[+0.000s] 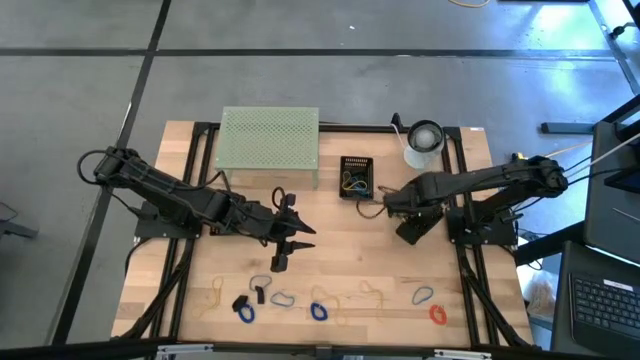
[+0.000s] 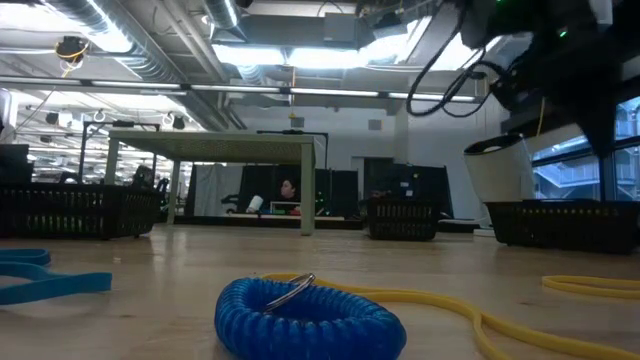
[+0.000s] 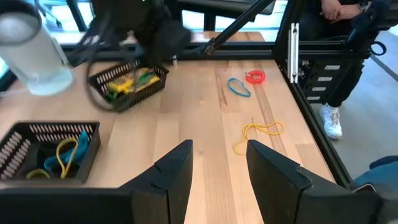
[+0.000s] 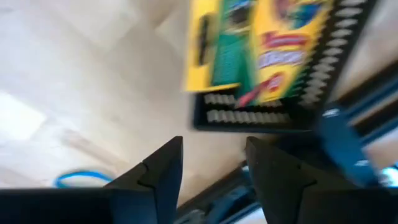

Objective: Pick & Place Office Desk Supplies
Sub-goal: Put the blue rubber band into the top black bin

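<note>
Two yellow-green crayon boxes (image 4: 249, 43) lie in a black mesh tray (image 4: 249, 117), also seen in the left wrist view as a blurred tray (image 3: 127, 81). My right gripper (image 4: 211, 146) hangs open just over that tray's edge, pointing down, with nothing between its fingers. My left gripper (image 3: 217, 149) is open and hovers over bare table left of centre (image 1: 285, 250). Loop clips, blue (image 1: 318, 311), red (image 1: 437, 314) and grey (image 1: 283, 298), small black clips (image 1: 258, 292) and tan rubber bands (image 1: 370, 292) lie flat along the near edge.
A second black tray (image 1: 357, 177) with yellow and blue items stands at the middle back. The pale-green mesh stand (image 1: 270, 140) is at the back left and a white cup-like container at the back right. Bare wood lies between the arms.
</note>
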